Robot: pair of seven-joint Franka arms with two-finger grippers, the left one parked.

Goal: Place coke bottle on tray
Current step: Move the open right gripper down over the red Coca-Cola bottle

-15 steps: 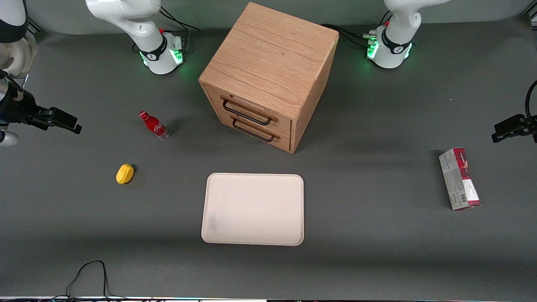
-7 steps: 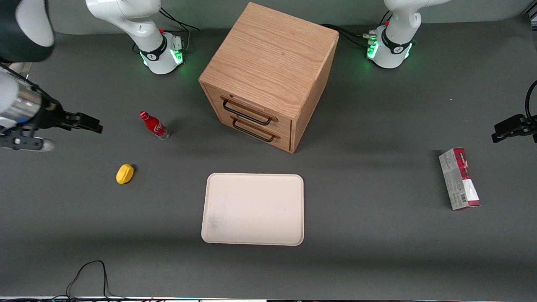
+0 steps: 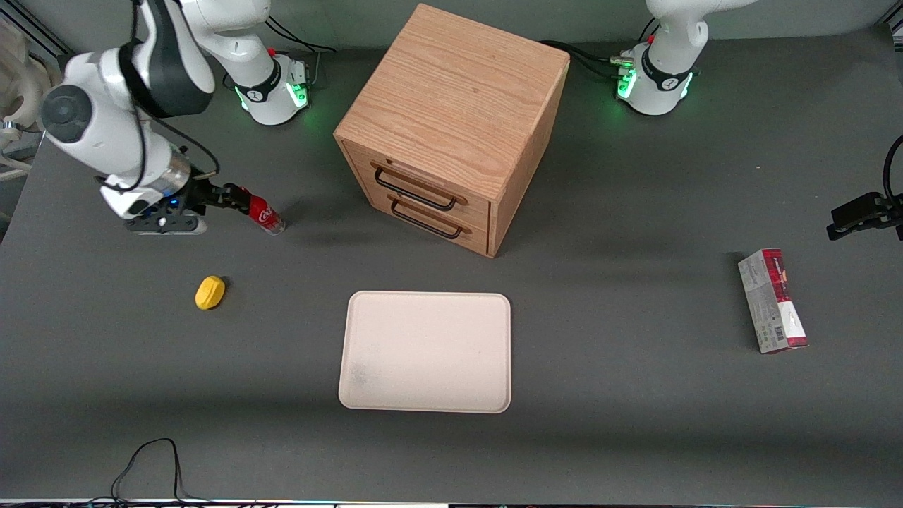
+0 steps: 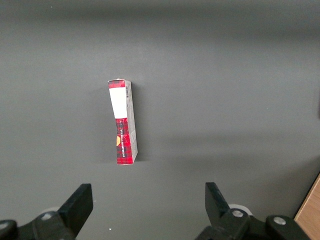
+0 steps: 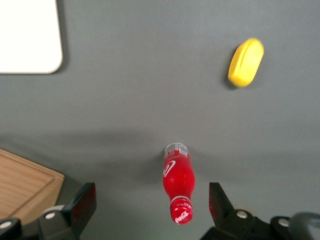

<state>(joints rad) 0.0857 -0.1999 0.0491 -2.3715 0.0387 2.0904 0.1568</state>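
Above the grey table (image 3: pixel 635 423), the end effector (image 5: pixel 150 205) hovers spread over the coke bottle (image 5: pixel 178 185).

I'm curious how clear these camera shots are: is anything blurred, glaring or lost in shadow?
Front view: even, soft light; the cabinet casts a faint shadow on the table, green lights glow at the arm bases, and the gripper sits over the coke bottle. Right wrist view: slightly soft, the tray looks washed-out white, the yellow object reads clearly, and the gripper's fingers are open.
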